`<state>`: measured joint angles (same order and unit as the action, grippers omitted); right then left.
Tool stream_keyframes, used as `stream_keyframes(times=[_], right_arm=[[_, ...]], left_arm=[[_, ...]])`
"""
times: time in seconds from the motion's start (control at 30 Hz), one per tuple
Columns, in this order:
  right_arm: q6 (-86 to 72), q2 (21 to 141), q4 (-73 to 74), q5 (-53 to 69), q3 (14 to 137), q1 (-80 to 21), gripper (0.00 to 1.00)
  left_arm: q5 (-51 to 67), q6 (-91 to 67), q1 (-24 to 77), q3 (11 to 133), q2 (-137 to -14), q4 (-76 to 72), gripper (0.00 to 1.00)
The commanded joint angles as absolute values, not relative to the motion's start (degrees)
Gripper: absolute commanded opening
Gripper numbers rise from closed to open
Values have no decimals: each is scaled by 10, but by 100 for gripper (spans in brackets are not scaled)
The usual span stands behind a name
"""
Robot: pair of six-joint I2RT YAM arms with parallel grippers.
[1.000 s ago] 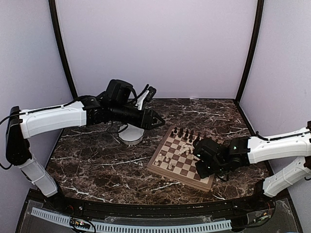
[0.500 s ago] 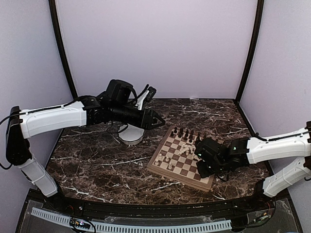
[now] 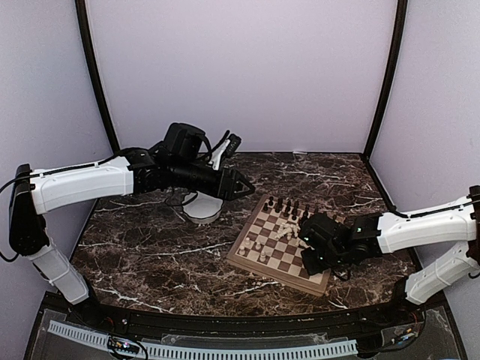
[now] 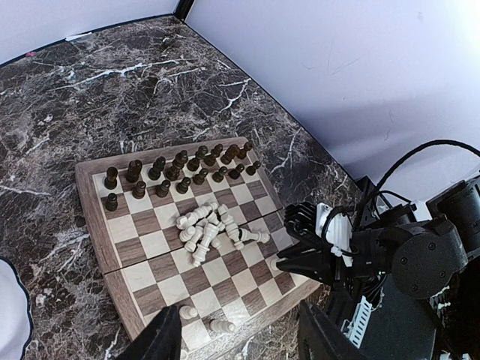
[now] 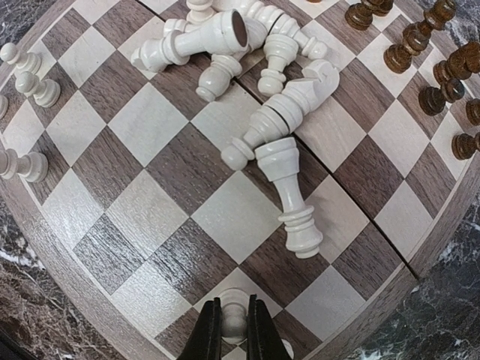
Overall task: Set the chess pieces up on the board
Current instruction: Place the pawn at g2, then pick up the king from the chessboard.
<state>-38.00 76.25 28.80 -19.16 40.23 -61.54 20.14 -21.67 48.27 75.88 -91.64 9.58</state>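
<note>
The board lies right of centre on the marble table and also shows in the left wrist view. Dark chess pieces stand in two rows along its far side. Several pale chess pieces lie toppled in a heap mid-board, and a few pale pawns stand near one edge. My right gripper is low over the board's near right corner, shut on a pale pawn standing on a light square. My left gripper hangs open and empty, high between the bowl and the board.
A white scalloped bowl sits left of the board under the left arm. Purple walls enclose the table on three sides. The right arm reaches in low from the right edge.
The right gripper has shifted only slightly over the board corner. The left arm has not moved.
</note>
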Motion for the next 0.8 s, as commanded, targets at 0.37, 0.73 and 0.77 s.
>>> stream_keyframes(times=[0.37,0.73,0.77], right_arm=[[-355,722,367,-198,499,-605,24],[-253,781,410,-102,551,-471,22],[-243,796,412,-90,551,-470,22]], left_arm=[[212,-215,483,763,-914,101,55],[218,-215,482,771,-921,104,55],[218,-215,482,771,-921,105,55]])
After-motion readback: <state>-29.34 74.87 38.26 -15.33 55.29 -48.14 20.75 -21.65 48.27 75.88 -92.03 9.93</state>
